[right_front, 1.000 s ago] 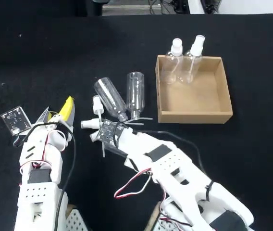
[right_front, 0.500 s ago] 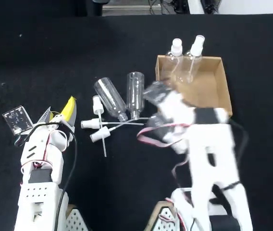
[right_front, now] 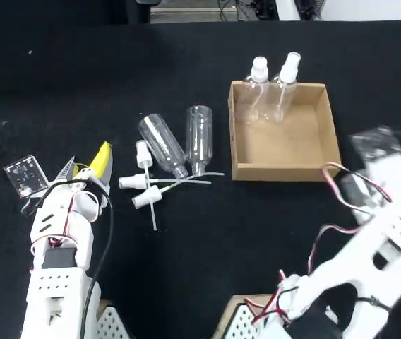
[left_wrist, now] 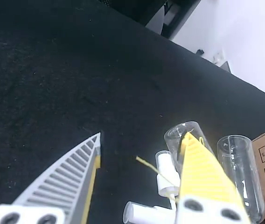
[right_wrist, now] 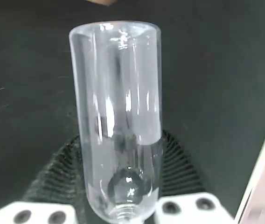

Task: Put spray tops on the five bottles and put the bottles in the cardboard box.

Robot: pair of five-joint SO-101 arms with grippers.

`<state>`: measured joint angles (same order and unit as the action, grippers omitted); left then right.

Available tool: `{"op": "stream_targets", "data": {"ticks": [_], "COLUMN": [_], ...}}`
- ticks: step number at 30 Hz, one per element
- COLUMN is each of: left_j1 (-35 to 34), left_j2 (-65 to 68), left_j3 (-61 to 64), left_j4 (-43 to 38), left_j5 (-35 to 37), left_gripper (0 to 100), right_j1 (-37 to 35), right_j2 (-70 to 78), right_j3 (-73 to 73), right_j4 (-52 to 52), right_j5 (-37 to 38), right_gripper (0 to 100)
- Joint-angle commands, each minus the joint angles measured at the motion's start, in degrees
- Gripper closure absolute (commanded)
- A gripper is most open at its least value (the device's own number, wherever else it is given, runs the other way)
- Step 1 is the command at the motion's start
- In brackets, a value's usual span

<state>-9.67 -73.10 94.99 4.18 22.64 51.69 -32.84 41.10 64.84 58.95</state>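
A clear bottle without a top [right_wrist: 116,84] is held in my right gripper [right_wrist: 121,144], which is shut on its neck end. In the high view that gripper [right_front: 374,144] hangs blurred just right of the cardboard box [right_front: 285,170]. Two bottles with spray tops [right_front: 258,86] [right_front: 285,81] stand in the box's far corner. Two more open bottles [right_front: 161,144] [right_front: 198,137] lie left of the box, with three loose spray tops [right_front: 144,154] [right_front: 133,182] [right_front: 147,197] beside them. My left gripper [right_front: 84,164] is open, left of the tops. The left wrist view has this gripper [left_wrist: 142,140] facing bare table, the bottles [left_wrist: 184,135] off to the right.
A small circuit board [right_front: 22,176] sticks out beside the left arm. The black table [right_front: 80,85] has free room at the back left and in front of the box. Red and white cables [right_front: 327,233] trail from the right arm.
My right arm has swung from the spray tops, across the front of the box, to its right side, with the bottle in its gripper. The left arm has stayed put.
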Motion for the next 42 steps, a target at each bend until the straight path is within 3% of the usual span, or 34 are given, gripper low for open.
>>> {"op": "stream_targets", "data": {"ticks": [1,5,10,18,20,22,25,28,31,38,42], "left_j1": [1.01,1.01,1.01,1.01,1.01,1.1,1.1,1.1,1.1,1.1,1.1], "left_j2": [-0.97,-0.97,-0.97,-0.97,-0.97,-0.97,-0.97,-0.97,-0.97,-0.97,-0.97], "left_j3": [-3.47,-3.47,-3.47,-3.65,-3.65,-3.56,-3.56,-3.56,-3.65,-3.65,-3.74], "left_j4": [-1.32,-1.32,-1.32,-1.32,-1.32,-1.32,-1.32,-1.32,-1.32,-1.32,-1.32], "left_j5": [0.44,0.44,0.44,0.44,0.44,0.44,0.44,0.44,0.44,0.44,0.44], "left_gripper": [73,73,73,73,73,73,73,73,73,73,73], "right_j1": [4.66,5.19,4.75,3.96,3.69,3.69,3.69,2.55,2.46,4.92,9.58], "right_j2": [0.92,10.51,22.46,28.18,28.97,29.05,28.53,28.0,27.91,28.0,28.44], "right_j3": [2.15,2.07,-3.03,-4.35,-4.35,-5.23,-8.4,-12.35,-16.22,-25.54,-27.21], "right_j4": [-12.13,-19.08,-19.69,-21.54,-21.27,-19.34,-13.1,-7.03,-3.16,3.08,0.7], "right_j5": [-5.19,-9.58,-15.3,-15.74,-19.25,-23.91,-27.16,-26.29,-24.53,-22.95,-9.67], "right_gripper": [94.9,94.9,94.7,94.5,94.3,90.5,77.3,65.9,61.5,68.0,80.5]}}
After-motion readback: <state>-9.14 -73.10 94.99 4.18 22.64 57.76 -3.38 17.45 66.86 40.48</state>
